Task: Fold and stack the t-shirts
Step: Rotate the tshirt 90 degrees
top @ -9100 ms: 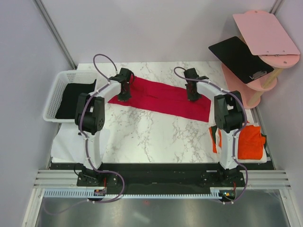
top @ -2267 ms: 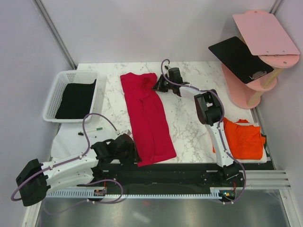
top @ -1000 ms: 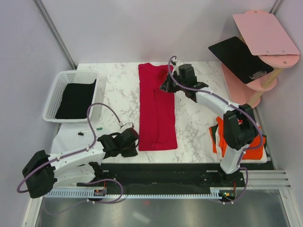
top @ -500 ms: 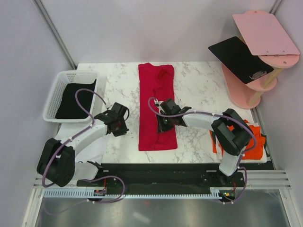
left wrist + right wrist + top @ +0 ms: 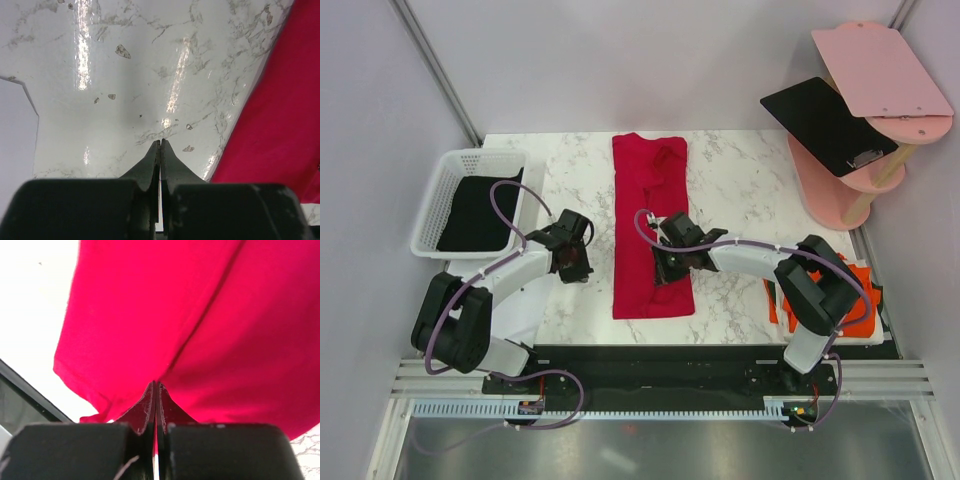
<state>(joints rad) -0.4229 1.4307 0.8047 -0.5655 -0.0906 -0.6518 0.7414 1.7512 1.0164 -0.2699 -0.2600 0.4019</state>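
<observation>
The crimson t-shirt occupies the middle of the marble table, folded into a narrow strip. Nine seconds back the strip lay crosswise near the top of the overhead view, and two seconds back it sat on a slant. It is now squared up and has not shifted in the last second. Both arms have moved in that second. The left gripper has left the strip's lower left corner and now sits over bare marble just left of the cloth, jaws clenched and empty. The right gripper has travelled from the collar end down to the strip's lower half, jaws likewise clenched. Its wrist view shows the fingertips over red cloth with no fold pinched between them, though whether they press on the cloth cannot be told. This suggests that turning and straightening the strip is complete and that both arms have let go of it. The step that probably follows is a crosswise fold to shorten the strip. The strip's long axis runs from the top of the overhead frame to the bottom, with the collar at the top end and the hem at the bottom end, close to the table's lower edge. The orange-red t-shirts lie at the lower right, and a black t-shirt lies in the basket at the left.
</observation>
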